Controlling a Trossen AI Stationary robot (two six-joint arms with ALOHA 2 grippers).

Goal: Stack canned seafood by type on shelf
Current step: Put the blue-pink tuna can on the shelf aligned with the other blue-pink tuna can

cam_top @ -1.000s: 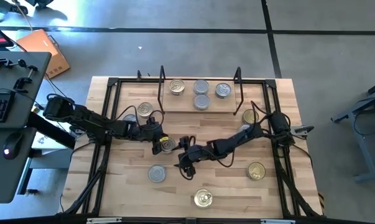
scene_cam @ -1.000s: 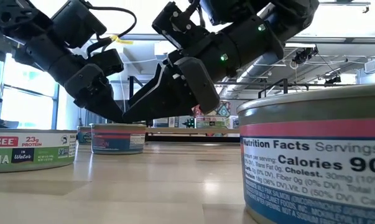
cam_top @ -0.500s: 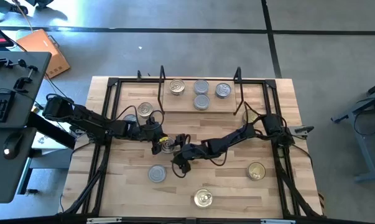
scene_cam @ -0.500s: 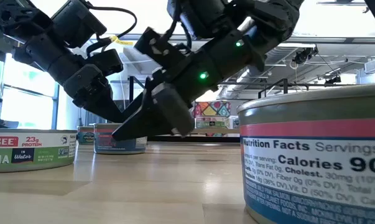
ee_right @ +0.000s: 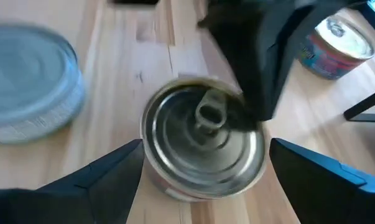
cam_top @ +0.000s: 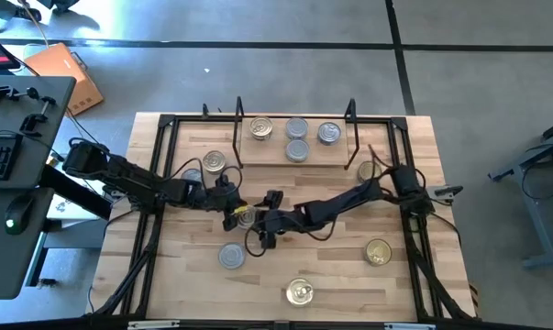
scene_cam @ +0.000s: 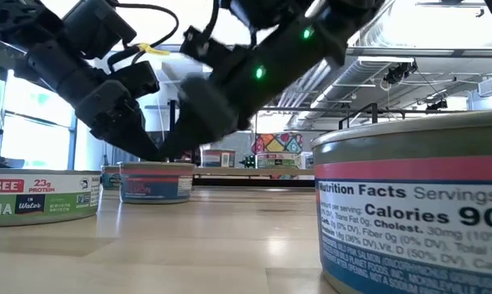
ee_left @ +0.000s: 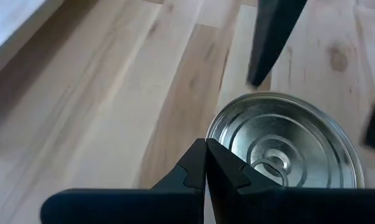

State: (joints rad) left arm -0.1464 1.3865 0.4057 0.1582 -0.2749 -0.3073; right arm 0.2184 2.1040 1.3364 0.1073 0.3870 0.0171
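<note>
A silver pull-tab can (ee_right: 203,140) stands upright on the wooden table (cam_top: 331,275) near its middle, also in the high view (cam_top: 248,217). My left gripper (cam_top: 233,214) is shut, its tips at the can's left rim. My right gripper (cam_top: 258,226) comes from the right and is open. Its fingers (ee_right: 106,180) stand on either side of the can, apart from it. The shelf (cam_top: 276,151) at the far edge carries one gold-lidded can (cam_top: 261,128) and three silver ones (cam_top: 297,128). My left gripper has its shut fingertips (ee_left: 206,146) against the can's rim (ee_left: 213,127), on the side toward the table's left. The fingers slant down at it from the left. The can stands flat on the table, lid up.
Loose cans stand around: a gold one (cam_top: 214,162) far left, a grey one (cam_top: 231,256) near left, gold ones (cam_top: 300,292) at the near edge and at the right (cam_top: 378,251). A black frame (cam_top: 166,124) borders the table. The low view shows close cans (scene_cam: 417,220).
My right gripper has moved toward the table's left and far side, up to the silver can, rolling about its own axis. Its open fingers now stand on either side of the can. The can has stayed in place.
</note>
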